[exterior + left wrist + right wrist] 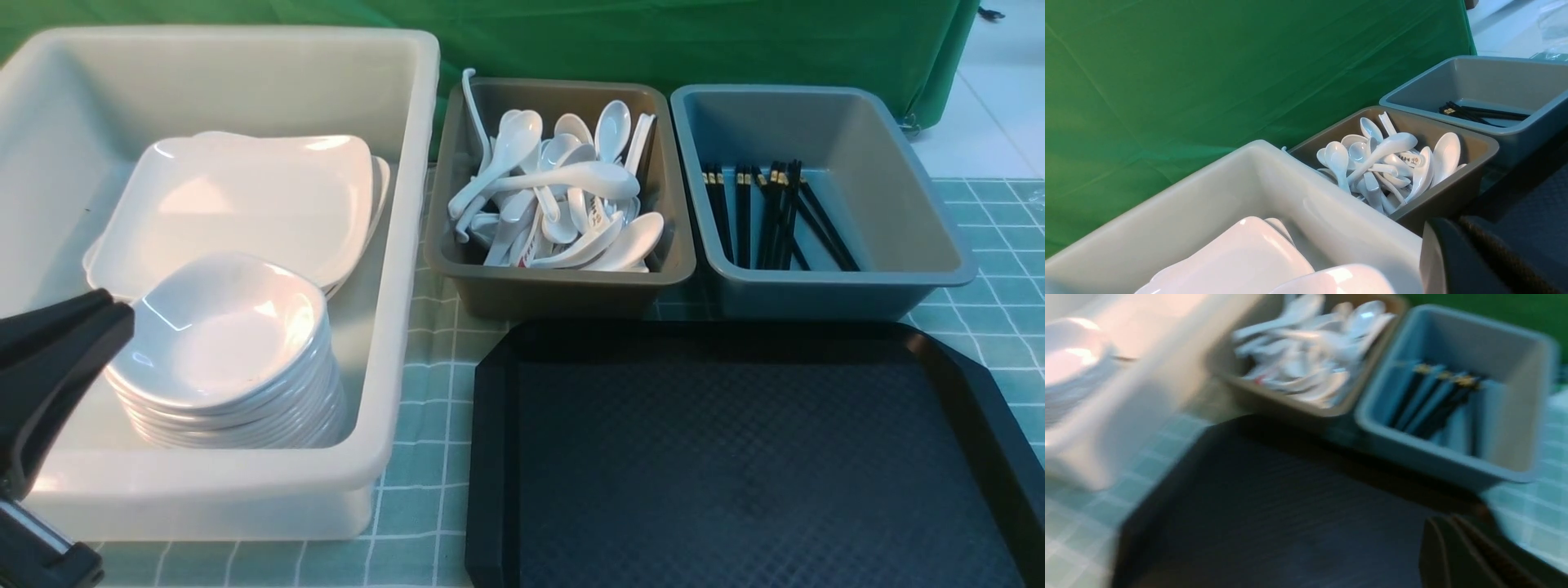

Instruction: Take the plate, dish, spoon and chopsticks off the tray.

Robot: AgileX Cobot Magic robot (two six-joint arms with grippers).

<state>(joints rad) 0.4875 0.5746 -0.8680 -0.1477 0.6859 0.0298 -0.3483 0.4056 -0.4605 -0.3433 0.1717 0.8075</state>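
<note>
The black tray (735, 457) lies bare at the front right, with nothing on it. Large white plates (245, 200) and a stack of small white dishes (220, 327) sit in the white tub (408, 245). White spoons (563, 196) fill the brown tub (563, 290). Black chopsticks (767, 212) lie in the grey tub (833, 290). My left gripper (122, 314) is shut and empty, over the white tub's near left part beside the dish stack. My right gripper (1449, 522) is out of the front view. It looks shut and empty above the tray (1290, 506) in a blurred right wrist view.
The three tubs stand in a row behind and to the left of the tray on a green checked cloth (424, 408). A green curtain (653, 41) hangs behind them. The left wrist view shows the spoons (1384, 163) and the plates (1241, 257).
</note>
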